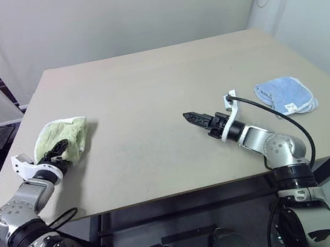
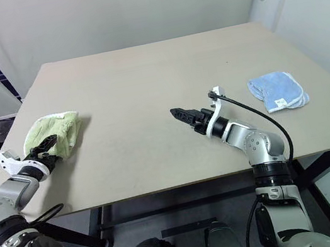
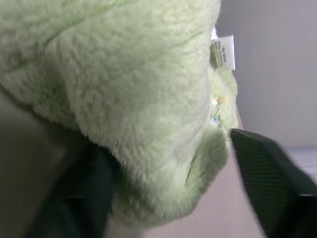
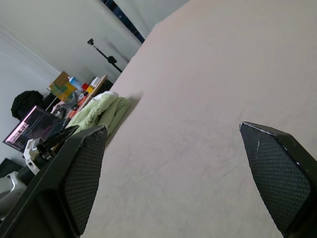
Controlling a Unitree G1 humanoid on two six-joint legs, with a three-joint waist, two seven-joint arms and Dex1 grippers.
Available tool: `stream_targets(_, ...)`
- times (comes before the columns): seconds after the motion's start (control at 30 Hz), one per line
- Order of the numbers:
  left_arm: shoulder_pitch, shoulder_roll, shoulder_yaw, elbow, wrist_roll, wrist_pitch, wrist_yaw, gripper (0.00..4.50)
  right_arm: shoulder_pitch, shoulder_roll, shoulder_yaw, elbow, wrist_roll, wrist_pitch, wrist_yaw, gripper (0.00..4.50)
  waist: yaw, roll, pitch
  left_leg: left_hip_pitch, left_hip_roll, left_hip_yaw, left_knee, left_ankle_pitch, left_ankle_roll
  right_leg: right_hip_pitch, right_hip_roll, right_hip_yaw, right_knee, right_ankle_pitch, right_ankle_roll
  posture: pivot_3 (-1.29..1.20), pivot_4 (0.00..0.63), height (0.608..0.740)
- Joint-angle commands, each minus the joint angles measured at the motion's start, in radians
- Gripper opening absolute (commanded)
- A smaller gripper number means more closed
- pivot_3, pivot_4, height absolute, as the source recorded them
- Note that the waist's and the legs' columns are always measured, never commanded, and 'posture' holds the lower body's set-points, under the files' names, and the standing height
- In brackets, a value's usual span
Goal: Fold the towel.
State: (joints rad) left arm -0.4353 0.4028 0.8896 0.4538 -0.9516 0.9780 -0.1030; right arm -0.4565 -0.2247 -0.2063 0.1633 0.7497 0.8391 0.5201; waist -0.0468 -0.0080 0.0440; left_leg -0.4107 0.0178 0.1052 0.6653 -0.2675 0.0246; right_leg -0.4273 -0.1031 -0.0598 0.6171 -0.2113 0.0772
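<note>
Left arm bent low at the left, left gripper (image 1: 58, 146) with jaws spread apart, right arm reaching forward, right gripper (image 1: 193, 118) pointing left, jaws wide

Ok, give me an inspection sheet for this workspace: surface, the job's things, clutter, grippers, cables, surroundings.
Surface: beige rectangular table, bare across its middle.
Job's things: light-green terry towel bunched in a thick bundle near the table's left edge, white tag sticking out.
Clutter: small light-blue cloth with a white tag, lying near the right edge.
Grippers: left gripper open, its fingers either side of the towel's near end; right gripper open, holding nothing, over bare table.
Cables: black cable looping along the right arm from the wrist.
Surroundings: pale walls behind; cluttered shelf and dark screen beyond the table's left side, seen from the right wrist.
</note>
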Motion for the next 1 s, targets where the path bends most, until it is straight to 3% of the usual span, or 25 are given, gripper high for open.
stream_targets(0.03, 0.046, 0.034, -0.003, -0.068, -0.05, 0.088, 0.006, 4.47, -0.021, -0.02, 0.0, -0.045, 0.011, 0.002, 0.03, 4.49, -0.001, 0.0, 0.0, 0.0, 0.0, 0.0, 0.0, 0.0, 0.0, 0.0, 0.0, 0.0, 0.0, 0.0, 0.0, 0.0, 0.0, 0.74)
stream_targets(0.13, 0.085, 0.062, -0.01, -0.136, -0.093, 0.172, 0.017, 4.47, -0.008, -0.033, 0.001, -0.071, 0.016, 0.011, 0.045, 4.49, 0.0, 0.0, 0.0, 0.0, 0.0, 0.0, -0.001, 0.0, 0.0, 0.0, 0.0, 0.0, 0.0, 0.0, -0.001, 0.0, 0.0, 0.74)
stream_targets(0.3, 0.255, 0.21, -0.174, -0.389, -0.113, 0.257, -0.244, 4.47, 0.031, -0.063, 0.001, -0.142, 0.022, 0.02, 0.065, 4.49, -0.001, 0.0, 0.0, 0.0, 0.001, 0.0, -0.003, 0.0, -0.001, -0.002, -0.001, 0.001, -0.001, -0.002, -0.003, 0.0, 0.0, 0.74)
stream_targets(0.43, 0.305, 0.237, -0.286, -0.578, -0.044, 0.035, -0.497, 4.47, 0.056, -0.093, 0.004, -0.212, 0.003, -0.001, 0.062, 4.49, 0.012, 0.003, 0.002, -0.001, 0.001, 0.001, -0.004, 0.0, -0.001, -0.005, -0.003, 0.0, -0.005, -0.001, -0.005, 0.0, 0.0, 0.74)
stream_targets(0.57, 0.272, 0.241, -0.422, -0.621, 0.035, -0.127, -0.664, 4.47, 0.092, -0.119, 0.021, -0.293, -0.064, -0.094, 0.058, 4.49, 0.017, 0.004, 0.001, -0.002, 0.001, 0.004, -0.015, 0.0, -0.001, -0.001, -0.003, 0.0, -0.016, 0.005, -0.009, 0.0, 0.0, 0.74)
stream_targets(0.77, 0.146, 0.184, -0.644, -0.533, 0.196, -0.412, -0.91, 4.47, 0.161, -0.204, 0.041, -0.388, -0.146, -0.192, 0.088, 4.49, 0.032, 0.005, 0.001, -0.001, 0.005, 0.007, -0.018, 0.003, -0.006, -0.003, 0.006, -0.001, -0.022, 0.005, -0.008, 0.0, 0.0, 0.74)
stream_targets(1.0, -0.001, 0.12, -0.831, -0.237, 0.418, -0.781, -1.159, 4.47, 0.258, -0.34, -0.022, -0.423, -0.138, -0.195, 0.16, 4.49, 0.035, 0.005, 0.001, -0.001, 0.005, 0.01, -0.013, 0.004, 0.0, -0.001, 0.008, -0.001, -0.021, 0.005, -0.007, 0.0, 0.0, 0.74)
